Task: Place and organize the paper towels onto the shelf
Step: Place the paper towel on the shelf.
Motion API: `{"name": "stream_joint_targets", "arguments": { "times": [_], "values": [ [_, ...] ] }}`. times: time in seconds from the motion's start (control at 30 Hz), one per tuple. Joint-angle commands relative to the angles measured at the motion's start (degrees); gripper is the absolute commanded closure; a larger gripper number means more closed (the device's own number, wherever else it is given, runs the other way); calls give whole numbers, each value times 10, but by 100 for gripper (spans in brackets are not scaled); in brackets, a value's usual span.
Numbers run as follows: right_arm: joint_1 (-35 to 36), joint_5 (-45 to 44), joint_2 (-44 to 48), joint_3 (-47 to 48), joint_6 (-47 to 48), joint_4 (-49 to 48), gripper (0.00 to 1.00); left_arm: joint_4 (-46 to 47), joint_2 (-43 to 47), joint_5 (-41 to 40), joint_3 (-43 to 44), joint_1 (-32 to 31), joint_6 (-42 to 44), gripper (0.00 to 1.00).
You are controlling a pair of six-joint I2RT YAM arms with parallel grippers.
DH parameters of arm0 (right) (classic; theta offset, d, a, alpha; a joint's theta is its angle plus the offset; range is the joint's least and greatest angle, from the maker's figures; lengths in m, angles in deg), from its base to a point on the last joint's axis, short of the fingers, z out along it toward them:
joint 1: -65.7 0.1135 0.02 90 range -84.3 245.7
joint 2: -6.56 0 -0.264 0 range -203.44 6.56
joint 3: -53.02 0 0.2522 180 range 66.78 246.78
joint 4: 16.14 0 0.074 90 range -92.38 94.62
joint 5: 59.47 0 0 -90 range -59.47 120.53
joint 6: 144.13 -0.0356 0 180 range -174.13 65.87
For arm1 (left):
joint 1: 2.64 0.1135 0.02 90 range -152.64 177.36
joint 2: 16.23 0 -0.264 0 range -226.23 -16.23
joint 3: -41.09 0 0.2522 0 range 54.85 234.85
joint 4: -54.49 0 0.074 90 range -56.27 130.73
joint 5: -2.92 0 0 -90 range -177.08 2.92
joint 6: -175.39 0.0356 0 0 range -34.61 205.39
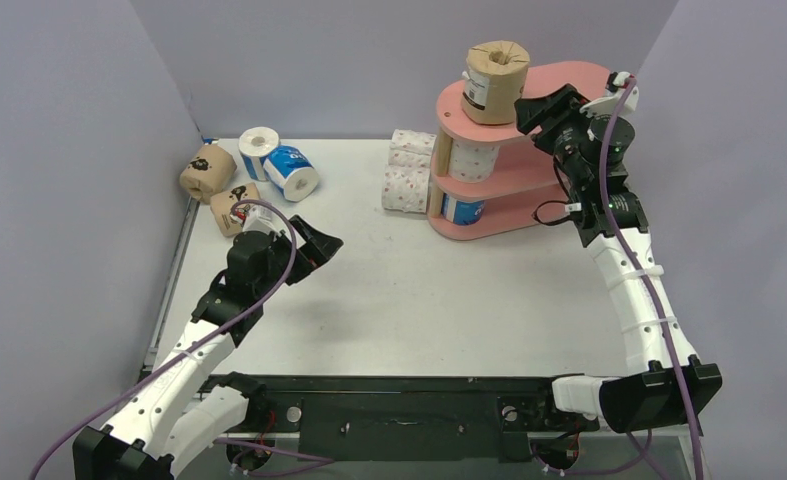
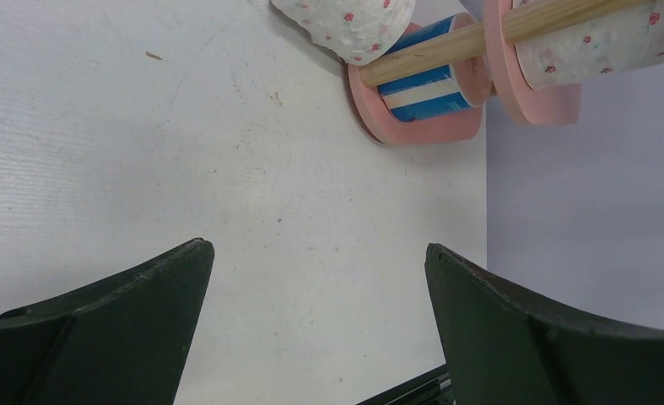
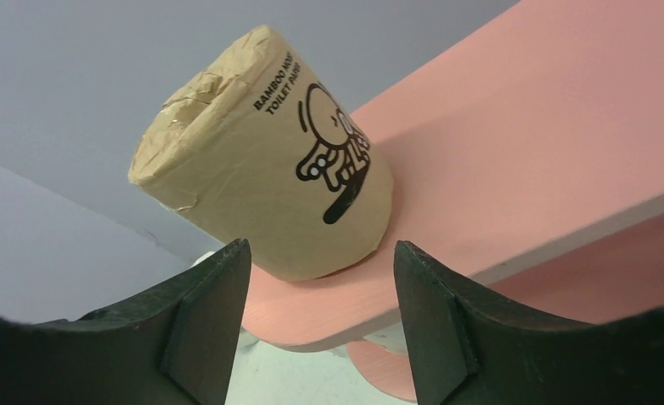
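**Paper towels (image 1: 292, 172) part loose, part on the shelf (image 1: 579, 78); both claws empty**

Behind the left claw (image 1: 314, 248) and off to its side, four loose rolls sit on the surface (image 1: 419, 300). One brown roll (image 1: 207, 172) lies farthest from the claw. A second brown roll (image 1: 224, 207) lies close against the arm's wrist and is partly hidden by it. A blue roll (image 1: 259, 148) stands on end with its white end up, and another blue roll (image 1: 297, 175) lies on its side, touching it. The left claw hangs over bare surface with its jaws spread wide and nothing between them.

Well ahead of this claw is a stack of white pink-dotted rolls (image 1: 407, 185), pressed against the shelf's near post. How many rolls are in the stack is hard to tell.

The pink shelf holds one roll on each tier. A blue-and-white roll (image 1: 462, 210) is on the bottom board and a pink-dotted roll (image 1: 474, 160) on the middle board. A brown roll with a black cartoon print (image 1: 496, 75) stands upright at the left end of the top board.

The right claw (image 3: 321, 245) is level with the top board and points at that brown roll. Its jaws are partly apart and grip nothing, and the roll stands just beyond its fingertips. Whether they touch it cannot be told.
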Motion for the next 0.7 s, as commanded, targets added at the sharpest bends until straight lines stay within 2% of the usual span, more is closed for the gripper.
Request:
{"name": "stream_joint_targets", "arguments": {
  "times": [0.0,0.67],
  "values": [
    [-1,48,-14,9,5,-75,42,22,7,0,2,7,10,4],
    [22,51,-54,46,30,-38,44,23,7,1,-4,10,9,4]
  ]
}}
